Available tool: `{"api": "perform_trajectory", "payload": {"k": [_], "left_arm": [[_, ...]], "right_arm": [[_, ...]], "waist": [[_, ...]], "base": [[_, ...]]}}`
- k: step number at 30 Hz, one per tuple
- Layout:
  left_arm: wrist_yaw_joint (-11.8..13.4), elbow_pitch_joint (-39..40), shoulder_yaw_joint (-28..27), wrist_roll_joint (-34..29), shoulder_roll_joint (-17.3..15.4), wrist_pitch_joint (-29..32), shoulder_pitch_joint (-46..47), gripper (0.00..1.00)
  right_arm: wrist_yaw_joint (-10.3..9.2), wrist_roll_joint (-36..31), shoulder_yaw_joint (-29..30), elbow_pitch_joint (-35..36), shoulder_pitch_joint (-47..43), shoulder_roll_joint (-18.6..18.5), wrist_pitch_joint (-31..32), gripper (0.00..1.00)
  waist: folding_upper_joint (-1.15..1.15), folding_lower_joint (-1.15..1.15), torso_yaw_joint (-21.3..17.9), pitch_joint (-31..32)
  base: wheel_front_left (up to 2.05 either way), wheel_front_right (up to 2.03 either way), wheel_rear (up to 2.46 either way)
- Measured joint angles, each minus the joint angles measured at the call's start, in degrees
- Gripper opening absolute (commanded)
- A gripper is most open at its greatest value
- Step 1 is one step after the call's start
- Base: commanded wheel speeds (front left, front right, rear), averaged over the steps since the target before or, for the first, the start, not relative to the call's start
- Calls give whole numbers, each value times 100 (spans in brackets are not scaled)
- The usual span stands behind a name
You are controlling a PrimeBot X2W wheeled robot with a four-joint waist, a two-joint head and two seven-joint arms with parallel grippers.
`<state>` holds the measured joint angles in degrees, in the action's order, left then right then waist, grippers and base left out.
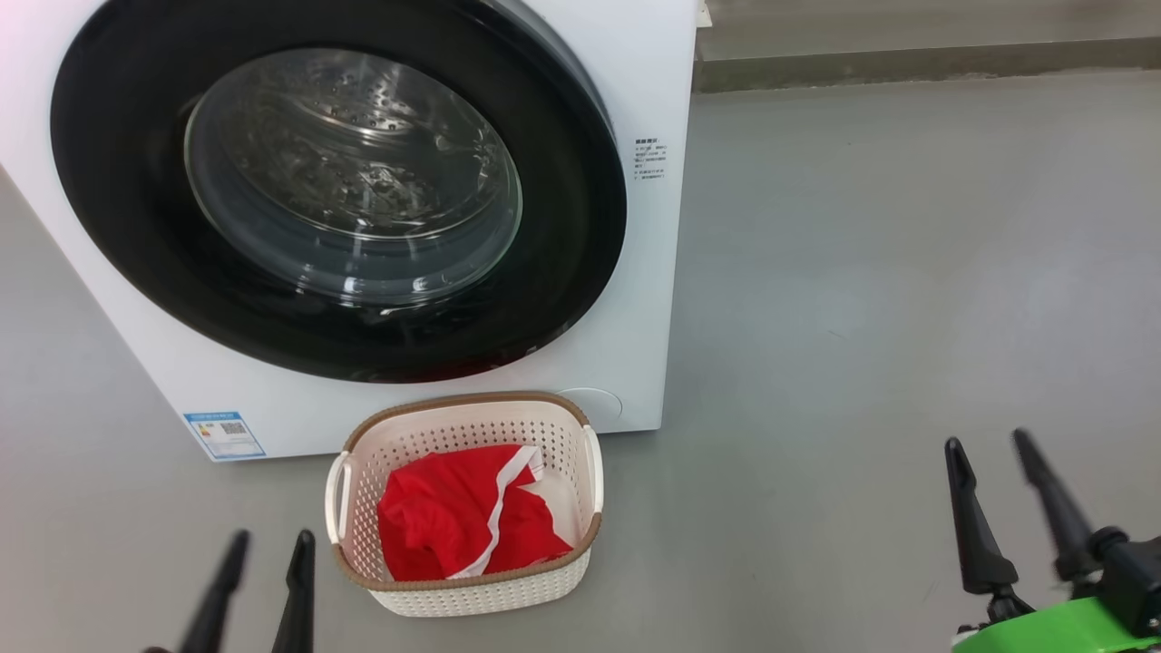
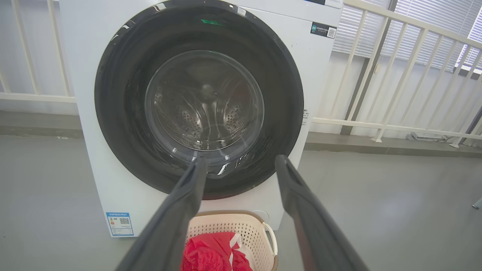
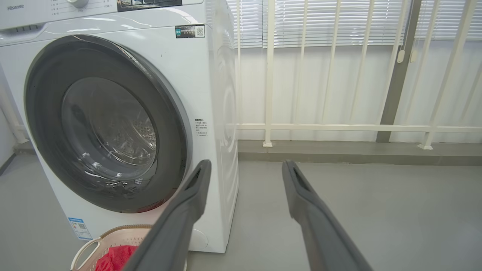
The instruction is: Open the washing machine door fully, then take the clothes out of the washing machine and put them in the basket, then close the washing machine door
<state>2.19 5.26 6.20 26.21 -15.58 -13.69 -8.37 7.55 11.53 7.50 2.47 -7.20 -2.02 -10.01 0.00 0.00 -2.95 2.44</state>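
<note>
The white washing machine [image 1: 653,299] stands ahead with its round black-rimmed door [image 1: 118,227] shut flat against its front; steel drum shows through the glass. On the floor right before it sits the cream basket [image 1: 580,435] holding the red clothes [image 1: 453,521] with white trim. My left gripper [image 1: 269,542] is open at the lower left, just left of the basket, holding nothing. My right gripper [image 1: 989,442] is open at the lower right, well clear of the machine. The left wrist view faces the door [image 2: 113,113] and basket [image 2: 229,226]; the right wrist view sees the machine [image 3: 196,75] from its right.
Grey floor [image 1: 862,317] stretches to the right of the machine. A low kerb [image 1: 907,63] runs along the back. White railings [image 3: 339,127] and window blinds stand behind and beside the machine.
</note>
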Motion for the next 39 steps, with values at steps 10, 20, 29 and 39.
{"api": "perform_trajectory", "payload": {"k": [10,20,29,39], "left_arm": [[-7,-472,158,134,297,57,-24,0],[-31,-598,100,714,368,201,-18,0],[-129,-730,30,1173,414,312,18,0],[-222,-875,-70,1784,499,488,147,0]], "right_arm": [[0,180,-80,-509,-198,119,51,0],[0,842,-91,-610,-183,114,149,0],[0,1429,-99,-708,-104,105,248,0],[0,2147,-108,-820,-19,79,375,0]], "waist": [[0,0,8,-7],[0,1,32,-29],[0,1,53,-49],[0,1,79,-71]], "base": [[0,0,0],[0,0,0],[0,0,0],[0,0,0]]}}
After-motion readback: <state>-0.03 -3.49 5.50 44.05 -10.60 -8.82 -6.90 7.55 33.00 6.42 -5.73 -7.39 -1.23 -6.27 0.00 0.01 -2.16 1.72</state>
